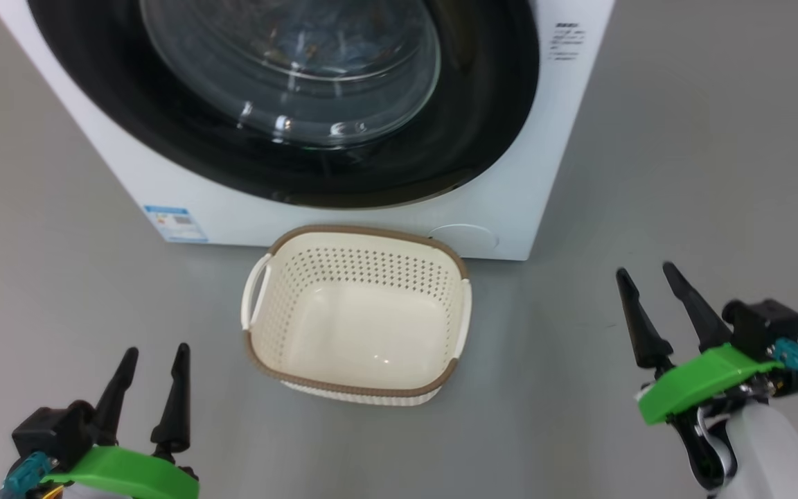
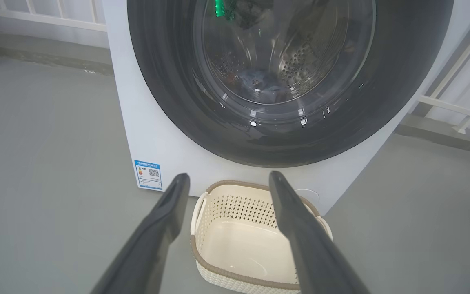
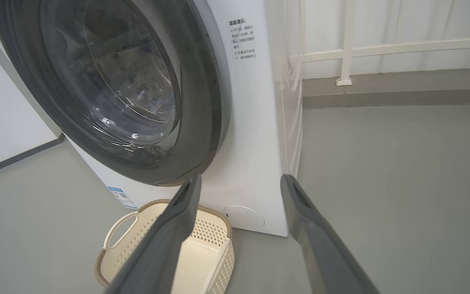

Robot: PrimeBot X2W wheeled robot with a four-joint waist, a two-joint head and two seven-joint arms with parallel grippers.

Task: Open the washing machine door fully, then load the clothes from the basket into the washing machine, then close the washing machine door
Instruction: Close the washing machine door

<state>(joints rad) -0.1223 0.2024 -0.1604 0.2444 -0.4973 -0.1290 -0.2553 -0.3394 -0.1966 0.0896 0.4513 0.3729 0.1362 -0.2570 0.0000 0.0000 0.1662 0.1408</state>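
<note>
One washing machine (image 1: 503,187) sits dead ahead of you, door (image 1: 163,132) shut flush. Then the basket (image 1: 364,229), on the floor (image 1: 704,173) just in front of it, ahead of and between your left gripper (image 1: 156,350) and right gripper (image 1: 645,269), both with fingers spread apart. Bluish clothes (image 2: 259,81) show through the door.

- washing machine (image 1: 510,194): smooth white panels with a faint sheen
- door (image 1: 129,125): wide black ring, glossy and mirror-like, around a clear glass bowl (image 1: 288,69) with bright glints
- drum (image 2: 300,65): shiny bare metal punched with small holes
- basket (image 1: 364,277): cream plastic, smooth and softly shiny inside, with perforated walls
- rim (image 1: 364,231): brown, moulded in a woven texture
- label (image 1: 174,223): blue printed sticker
- floor (image 1: 683,173): grey, smooth, matt
</note>
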